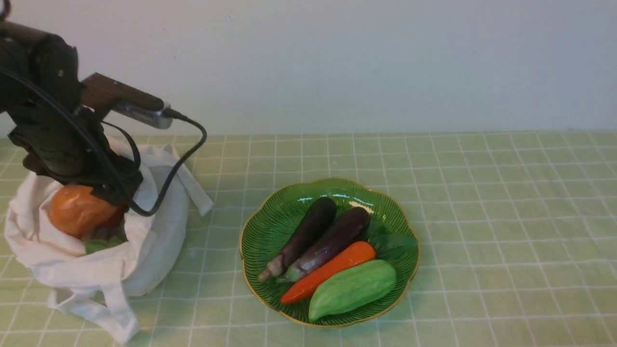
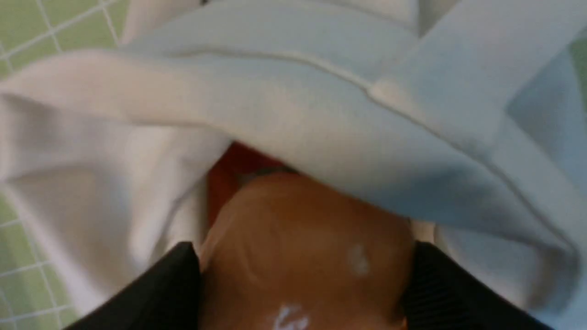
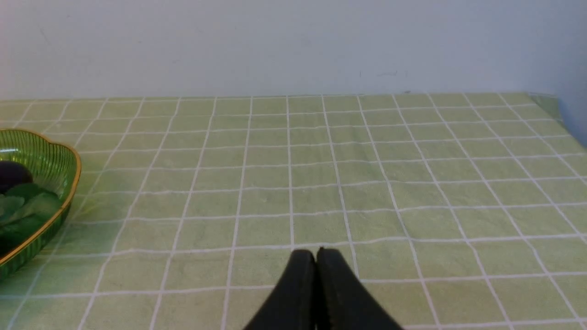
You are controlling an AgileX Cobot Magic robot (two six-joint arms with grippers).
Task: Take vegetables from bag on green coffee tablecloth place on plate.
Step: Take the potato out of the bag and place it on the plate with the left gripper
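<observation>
left wrist view alone: left fingers [image 2: 176, 279] clamped on potato [image 2: 307, 256], right fingers [image 3: 316, 293] together

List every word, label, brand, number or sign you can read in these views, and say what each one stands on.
No text can be read for certain in any view.
Too small and blurred to read: faint marks, possibly lettering, on the silver camera housing on the left arm.
No lettering shows on the bag, the plate or the tablecloth.
</observation>
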